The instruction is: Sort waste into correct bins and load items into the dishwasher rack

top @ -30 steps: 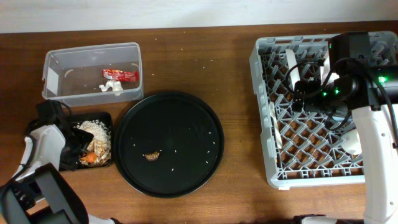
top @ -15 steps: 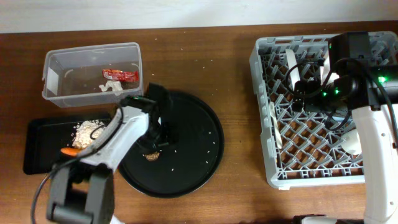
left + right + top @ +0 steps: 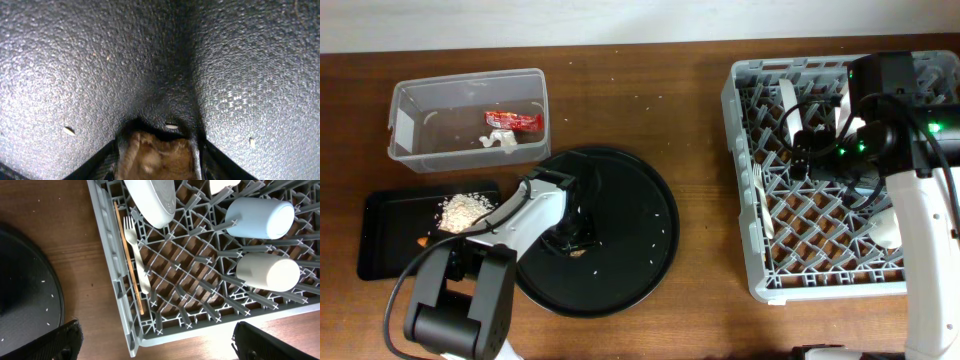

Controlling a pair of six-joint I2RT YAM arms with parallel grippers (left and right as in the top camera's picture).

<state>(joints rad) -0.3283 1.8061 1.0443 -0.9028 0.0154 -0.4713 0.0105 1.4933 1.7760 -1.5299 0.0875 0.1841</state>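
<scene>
Small brown lump (image 3: 157, 159) lies on round black platter (image 3: 630, 200), left gripper (image 3: 572, 238) jaws closing around it, evidently for transfer to black tray (image 3: 390, 235) holding food scraps (image 3: 465, 207); right gripper (image 3: 157, 345) hangs over dishwasher rack (image 3: 744, 200), jaws apart, empty

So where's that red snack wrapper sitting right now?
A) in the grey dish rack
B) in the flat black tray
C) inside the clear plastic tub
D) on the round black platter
C: the overhead view shows the red wrapper lying on the floor of the clear tub, next to a bit of white tissue.
</scene>
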